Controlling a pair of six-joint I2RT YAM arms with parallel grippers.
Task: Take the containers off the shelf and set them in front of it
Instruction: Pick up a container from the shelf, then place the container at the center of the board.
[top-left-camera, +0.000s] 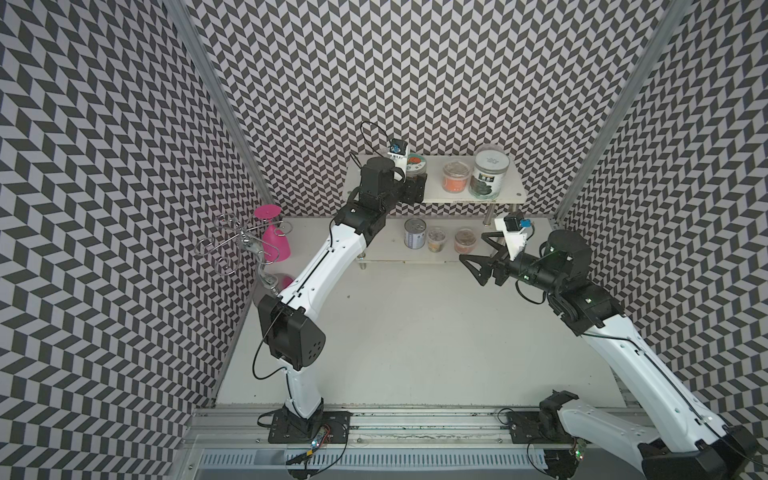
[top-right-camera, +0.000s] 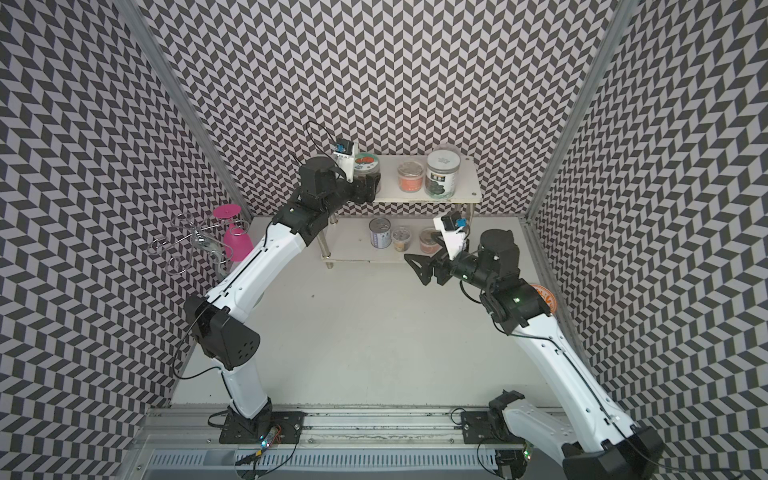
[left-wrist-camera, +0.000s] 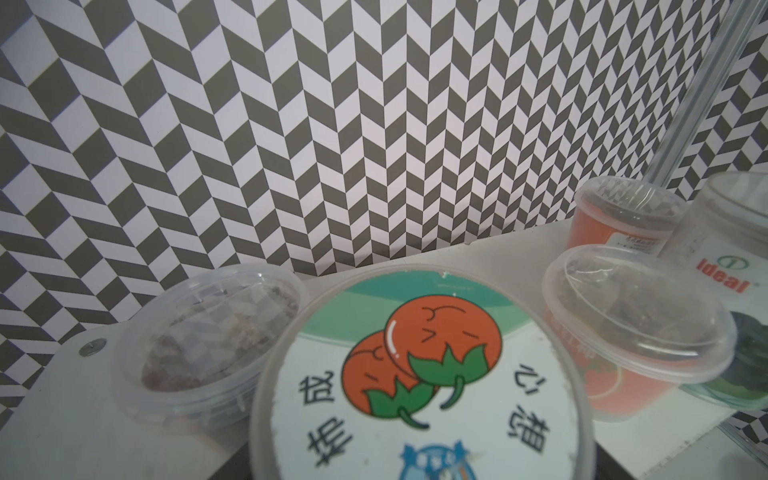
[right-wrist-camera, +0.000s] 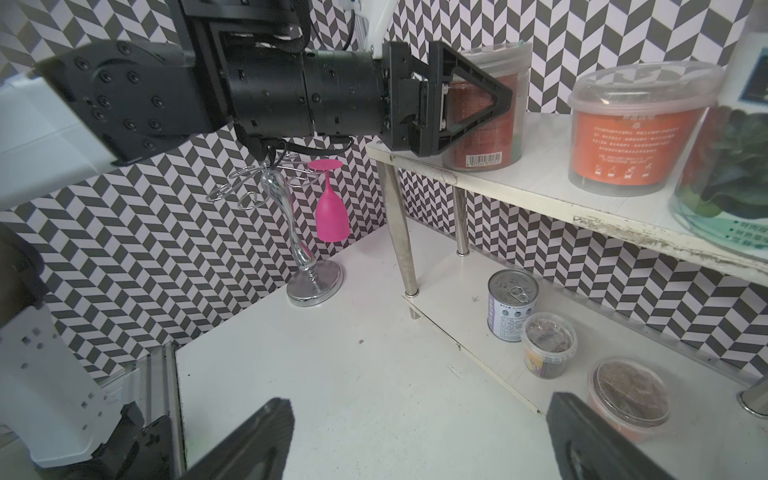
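White board on chrome legs, the shelf (top-left-camera: 509, 183) stands at the far middle of the table (top-left-camera: 415, 332), and every container is on it. On the upper tier's left end sits the tomato-lidded jar (top-left-camera: 414, 163). The left gripper (top-left-camera: 416, 183) reaches in from the left with a finger on either side of the jar. Whether the fingers press on it or only flank it I cannot tell, since the far finger is hidden behind the jar in the right wrist view. To the right on that tier stand an orange-labelled tub (top-left-camera: 456, 176) and the white-lidded jar (top-left-camera: 488, 170). The left wrist view shows a clear tub of brown bits (left-wrist-camera: 216, 336) just beside the tomato lid, toward the back wall.

The lower tier holds, left to right, a pull-tab can (top-left-camera: 414, 235), a small tub (top-left-camera: 436, 240) and a low orange tub (top-left-camera: 465, 241). The right gripper (top-left-camera: 472, 248) hovers near that last tub, jaws spread wide and holding nothing.

At the far left a pink goblet (top-left-camera: 274, 245) hangs upside down on a wire stand (top-left-camera: 245, 245).
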